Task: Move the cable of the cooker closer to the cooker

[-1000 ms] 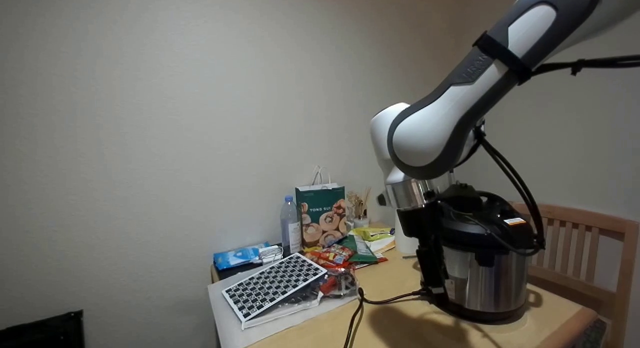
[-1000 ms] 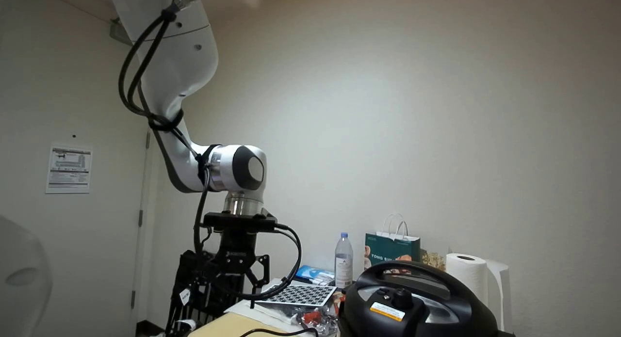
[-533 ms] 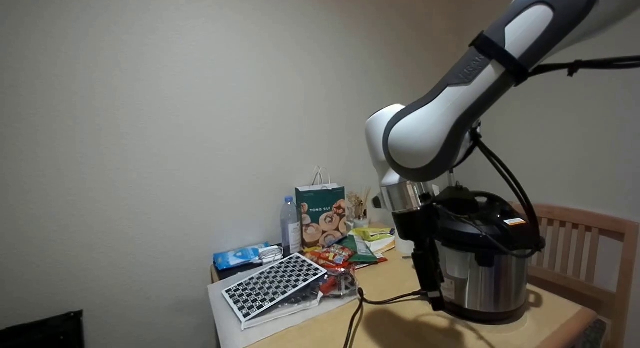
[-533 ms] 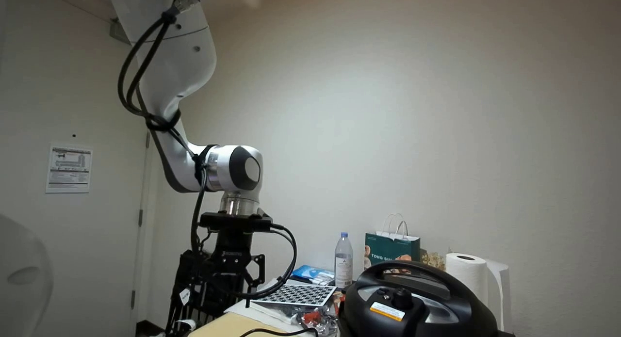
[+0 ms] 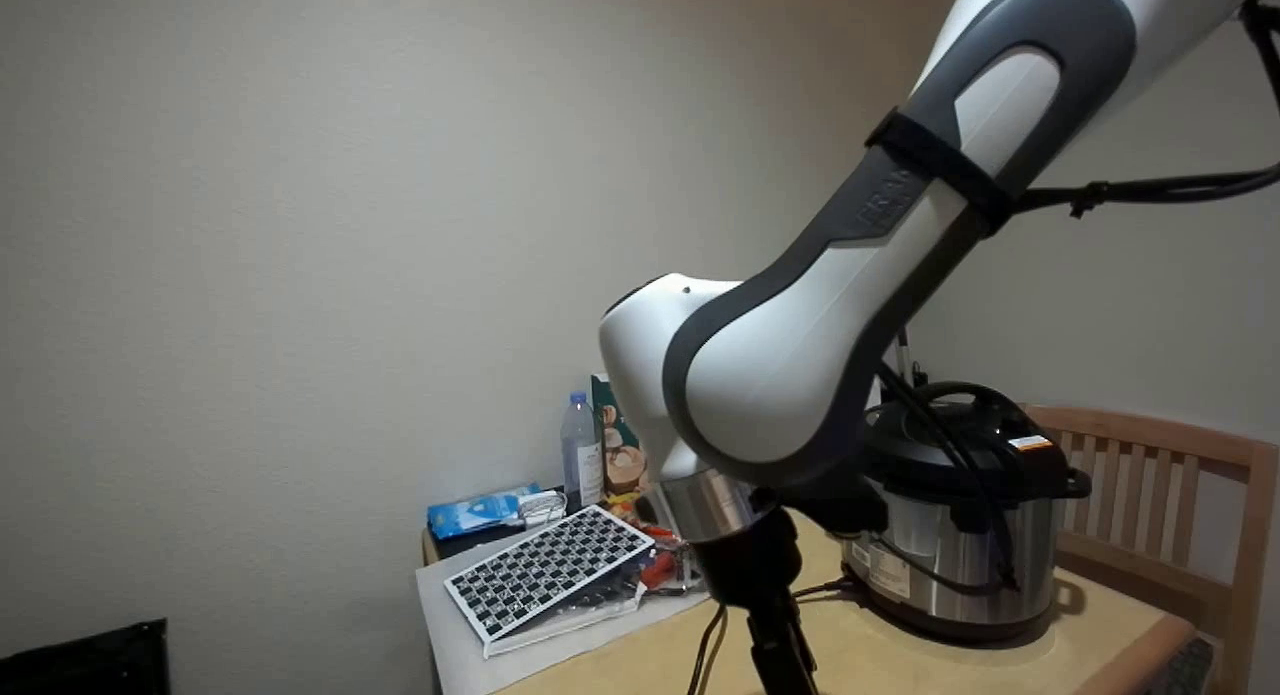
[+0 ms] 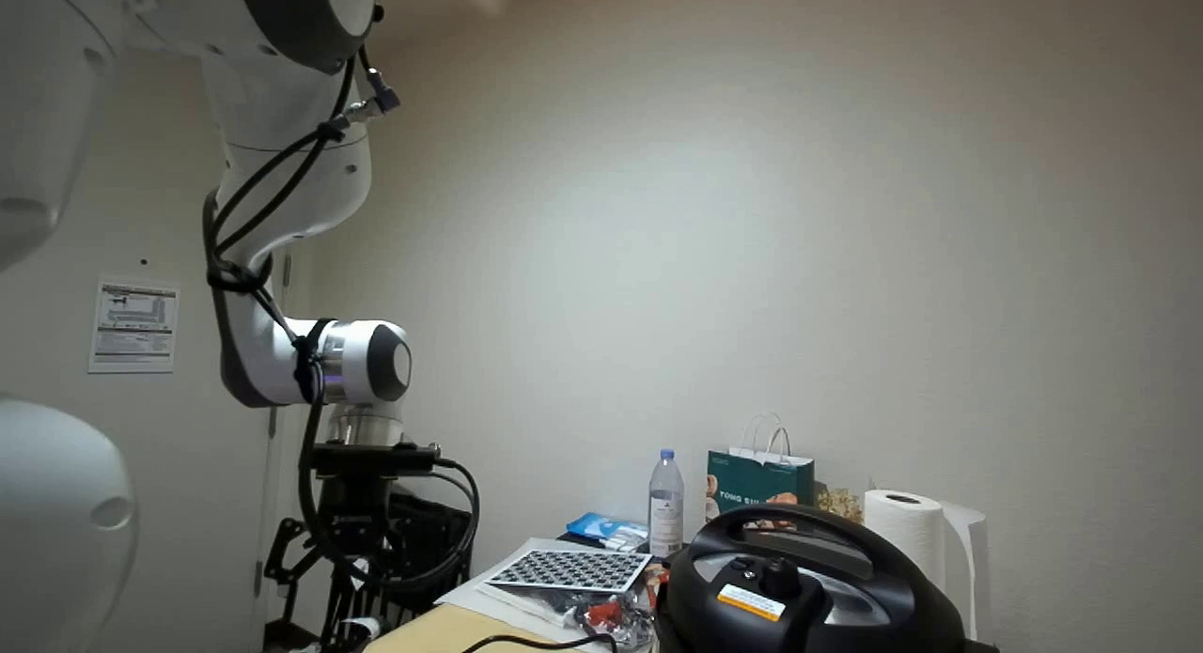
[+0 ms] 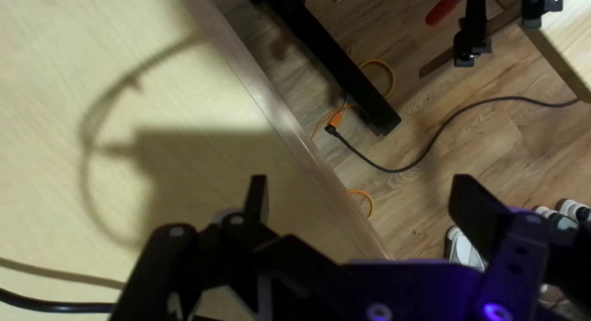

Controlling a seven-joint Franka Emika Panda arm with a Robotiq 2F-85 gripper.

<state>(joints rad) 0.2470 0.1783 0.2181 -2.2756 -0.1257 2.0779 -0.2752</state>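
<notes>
The cooker stands on the table, silver with a black lid; its lid also shows in an exterior view. The black cable lies loosely on the table, running from the cooker's base toward the table's near side, partly hidden behind my wrist. A piece of it shows in an exterior view and at the lower left of the wrist view. My gripper is open, with nothing between its fingers, over the table's edge. In an exterior view the gripper is left of the cooker, apart from it.
The table edge crosses the wrist view. Below it on the floor are a black cord joined to an orange cord, a black metal leg and shoes. A checkered board, a bottle and snack packets stand farther back.
The arm has swung left in both exterior views and sits lower, away from the cooker, and the gripper has turned. The cooker and the visible cable look unmoved.
</notes>
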